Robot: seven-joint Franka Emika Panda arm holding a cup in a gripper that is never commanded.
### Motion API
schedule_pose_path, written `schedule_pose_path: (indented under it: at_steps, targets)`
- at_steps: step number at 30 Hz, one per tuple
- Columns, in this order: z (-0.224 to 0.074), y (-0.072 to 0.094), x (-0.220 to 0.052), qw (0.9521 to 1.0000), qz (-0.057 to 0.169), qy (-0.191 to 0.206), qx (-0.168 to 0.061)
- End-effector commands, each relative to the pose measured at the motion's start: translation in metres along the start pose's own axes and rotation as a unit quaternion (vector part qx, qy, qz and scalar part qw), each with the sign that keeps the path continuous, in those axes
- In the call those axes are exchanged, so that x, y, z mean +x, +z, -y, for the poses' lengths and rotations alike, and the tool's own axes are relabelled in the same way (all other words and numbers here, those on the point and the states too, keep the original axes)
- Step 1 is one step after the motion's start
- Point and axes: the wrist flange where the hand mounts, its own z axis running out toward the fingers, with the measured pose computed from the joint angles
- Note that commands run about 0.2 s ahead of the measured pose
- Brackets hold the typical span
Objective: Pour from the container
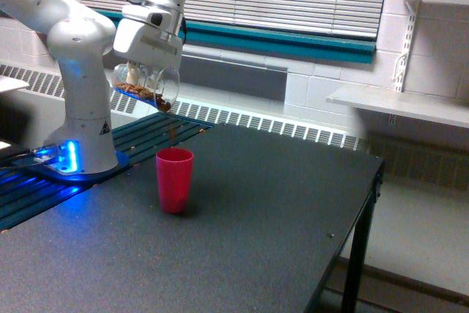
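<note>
Gripping container [149, 86] tilted on side between fingers [134, 76], above red cup [174, 179].

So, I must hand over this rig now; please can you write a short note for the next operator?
Gripper: shut on the clear container, held tilted on its side above the table, mouth toward the exterior view's right.
Red cup: upright on the table, just below the container's mouth.
Done: pouring is under way; a few brown grains are in the air over the cup.
Left: brown granular stuff remains in the container; decide whether to tip further, then bring it upright.
</note>
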Motion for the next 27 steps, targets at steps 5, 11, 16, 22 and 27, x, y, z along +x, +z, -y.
schedule_pose_path:
  at_steps: [5, 11, 16, 22, 27]
  targets:
    - [-0.0006, 0.0086, -0.0078, 0.9997, 0.01, -0.015, -0.014]
    - [-0.0001, 0.0094, -0.0071, 0.9996, 0.012, -0.02, -0.018]
    - [0.0016, 0.0096, -0.006, 0.9994, 0.013, -0.024, -0.02]
    - [0.0044, 0.0114, -0.0057, 0.9992, 0.017, -0.03, -0.023]
    - [0.0061, 0.0119, -0.004, 0.9989, 0.019, -0.034, -0.026]
